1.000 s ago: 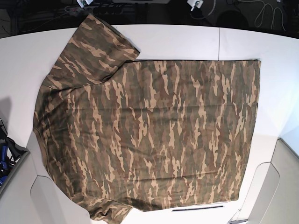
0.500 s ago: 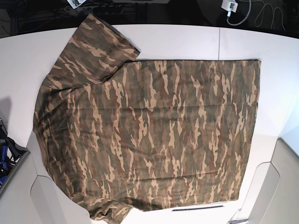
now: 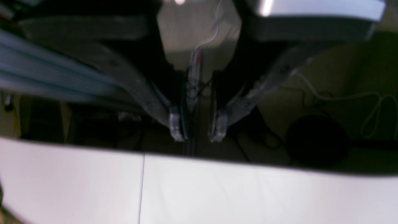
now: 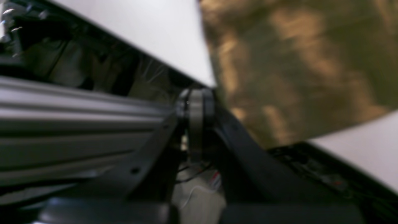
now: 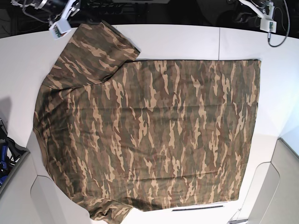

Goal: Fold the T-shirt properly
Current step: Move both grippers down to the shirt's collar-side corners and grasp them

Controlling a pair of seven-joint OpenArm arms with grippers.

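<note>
You see the big camouflage cloth T-shirt (image 5: 145,135) lying flat on the white table (image 5: 187,39). At eleven o'clock, your right gripper (image 4: 195,102) is pinched closed, empty. At one o'clock, your left gripper (image 3: 196,129) has a small gap, empty.

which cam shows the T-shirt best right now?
Base view: the whole T-shirt lies spread flat on the white table, both sleeves visible. Right wrist view catches only a blurred patch of the camouflage cloth near the table edge. Left wrist view shows only a tiny blurred bit of it in the bottom left corner.
</note>
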